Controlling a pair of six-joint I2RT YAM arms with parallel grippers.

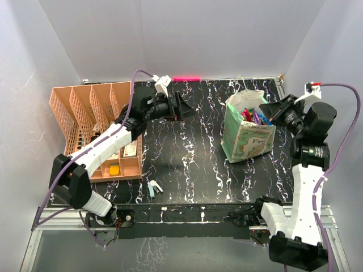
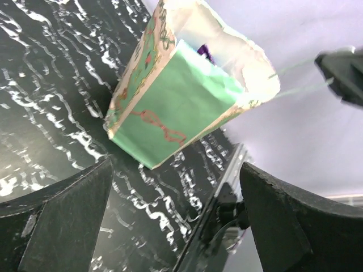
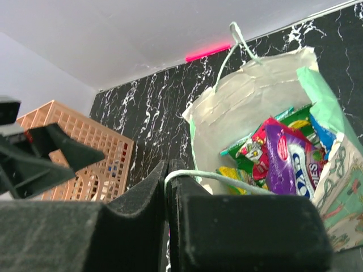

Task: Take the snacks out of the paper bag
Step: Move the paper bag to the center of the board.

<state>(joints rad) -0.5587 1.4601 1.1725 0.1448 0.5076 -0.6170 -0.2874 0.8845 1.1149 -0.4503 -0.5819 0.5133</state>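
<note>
1. The right gripper (image 3: 169,175) is pinched narrow on the bag's near string handle (image 3: 215,177), which runs out from between its fingers toward the mouth.
2. The bag (image 1: 249,141) stands upright on the worktop (image 1: 187,153), just ahead of and below that gripper, with its mouth open upward.
3. The snacks (image 3: 289,158) are all inside, packed on end. A purple packet is nearest the right gripper, with red, green, yellow and blue ones around it. Their long axes point roughly up out of the mouth.
4. The left gripper (image 1: 184,107) hangs wide open and holds nothing. It faces the bag's green side, which lies straight ahead of it and well apart across bare worktop.
5. From the left gripper the mouth is ahead and higher than the side it faces, so only a sliver of purple shows over the rim in its wrist view.
6. The right arm is far nearer the packets, but it is taken up with the handle.
7. My judgement is that the free left gripper must make the pick. That means travelling ahead, rising over the rim, then dropping in along the packets' upright axis.
8. Nothing is out yet.
</note>
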